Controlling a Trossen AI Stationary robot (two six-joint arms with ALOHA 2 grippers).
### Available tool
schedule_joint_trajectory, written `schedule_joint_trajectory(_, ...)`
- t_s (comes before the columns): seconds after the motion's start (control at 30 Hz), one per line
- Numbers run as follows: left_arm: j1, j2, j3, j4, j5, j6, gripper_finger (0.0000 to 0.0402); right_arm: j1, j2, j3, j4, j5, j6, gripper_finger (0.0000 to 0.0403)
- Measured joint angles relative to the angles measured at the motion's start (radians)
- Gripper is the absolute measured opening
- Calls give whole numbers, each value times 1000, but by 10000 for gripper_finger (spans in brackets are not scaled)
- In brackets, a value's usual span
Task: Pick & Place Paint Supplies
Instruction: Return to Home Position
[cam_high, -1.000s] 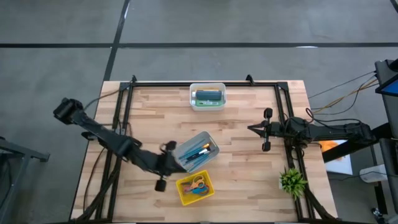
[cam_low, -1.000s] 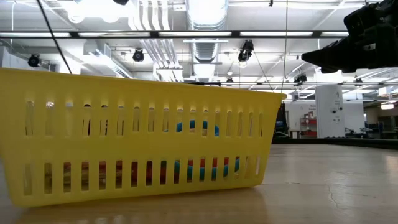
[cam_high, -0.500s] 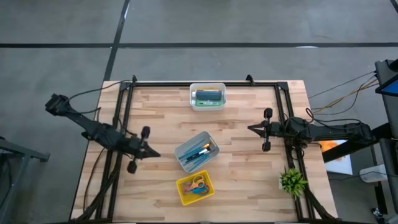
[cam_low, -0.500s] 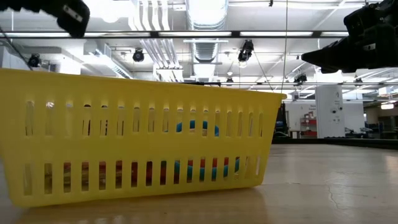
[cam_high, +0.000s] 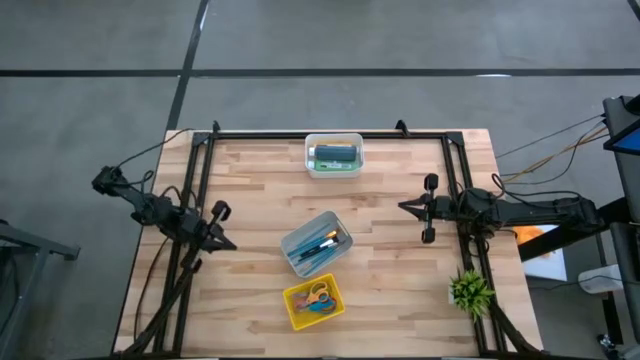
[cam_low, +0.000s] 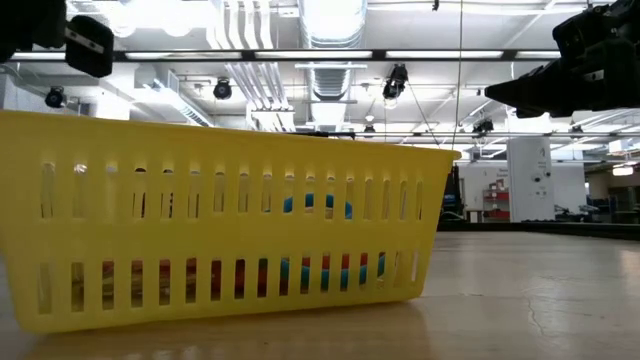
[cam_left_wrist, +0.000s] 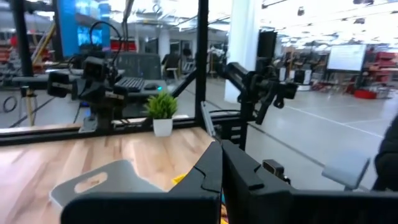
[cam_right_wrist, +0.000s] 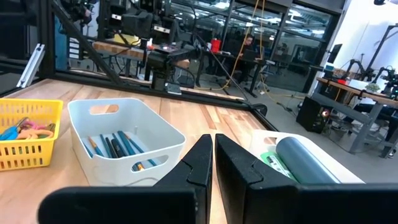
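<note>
Several thin brushes (cam_high: 323, 243) with blue handles lie in a pale grey bin (cam_high: 300, 236) at the table's middle; the right wrist view shows them (cam_right_wrist: 121, 146) inside the bin (cam_right_wrist: 158, 134). A dark blue tube (cam_high: 337, 152) and something green (cam_right_wrist: 271, 159) lie in a white tub (cam_high: 334, 167) at the far edge. My left gripper (cam_high: 231, 245) hangs shut and holds nothing, left of the bin, over the table's left part. My right gripper (cam_high: 404, 207) hangs shut and holds nothing, right of the bin.
A yellow slotted basket (cam_high: 295, 313) with scissors stands near the front edge and fills the low view (cam_low: 220, 230). A small green plant (cam_high: 470, 290) stands at the near right corner. Black frame rails (cam_high: 200, 180) run along the table's left, right and far sides.
My left gripper has drawn back from beside the grey bin and yellow basket toward the table's left edge, staying shut and holding nothing, and its arm has folded back. The bin and brushes stay where they were.
</note>
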Motion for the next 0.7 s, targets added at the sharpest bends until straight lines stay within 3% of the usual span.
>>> schedule_joint_trajectory(0.27,0,-126,-89,-8,31,79,0,0,0,0,0,0,0,15)
schedule_joint_trajectory(0.7,1,-123,-137,-2,31,104,0,0,0,0,0,0,0,15)
